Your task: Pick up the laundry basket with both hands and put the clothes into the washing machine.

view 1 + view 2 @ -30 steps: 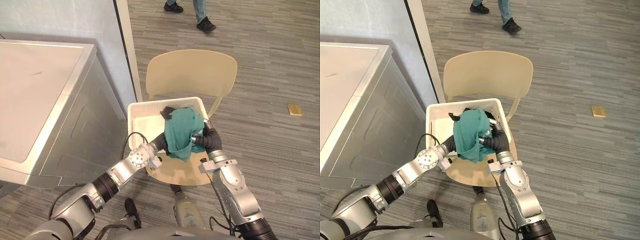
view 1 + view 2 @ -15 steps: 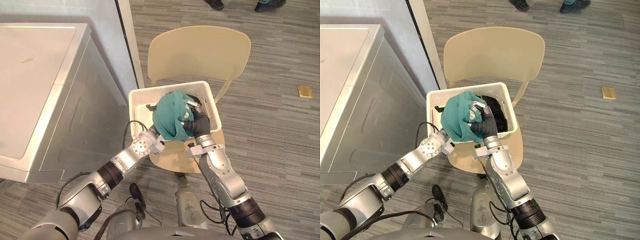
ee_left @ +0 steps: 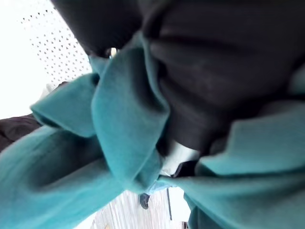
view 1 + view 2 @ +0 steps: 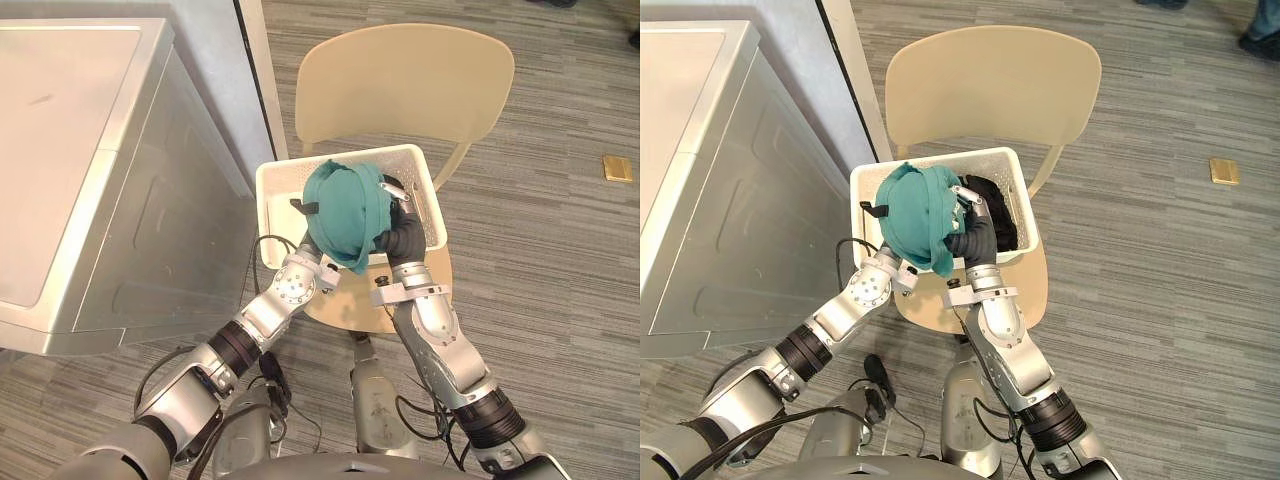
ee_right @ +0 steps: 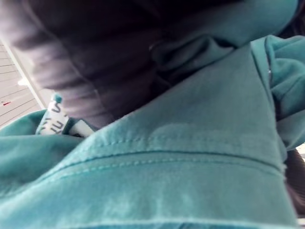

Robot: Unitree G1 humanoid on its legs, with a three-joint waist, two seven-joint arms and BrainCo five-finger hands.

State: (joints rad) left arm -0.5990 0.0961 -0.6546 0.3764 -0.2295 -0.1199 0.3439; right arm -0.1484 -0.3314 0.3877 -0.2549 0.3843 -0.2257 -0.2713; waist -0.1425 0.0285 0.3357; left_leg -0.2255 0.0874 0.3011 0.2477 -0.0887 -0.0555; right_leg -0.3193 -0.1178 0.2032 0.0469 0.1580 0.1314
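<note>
**Left and right eye views:** paired head cameras, set slightly apart side by side, look steeply down over both arms. Both take in the washing machine point(image 4: 70, 150) at the left, the chair point(image 4: 405, 80) ahead, the white basket point(image 4: 272, 210) before it and the striped floor point(image 4: 560, 260), with the scene displaced a little sideways between them. **Left wrist view:** a camera very close behind the left hand point(image 3: 214, 71) faces folds of the green cloth point(image 3: 124, 133) and a patch of the basket's perforated wall. **Right wrist view:** a camera equally close behind the right hand point(image 5: 86, 57) faces the same cloth, which all four views share.
</note>
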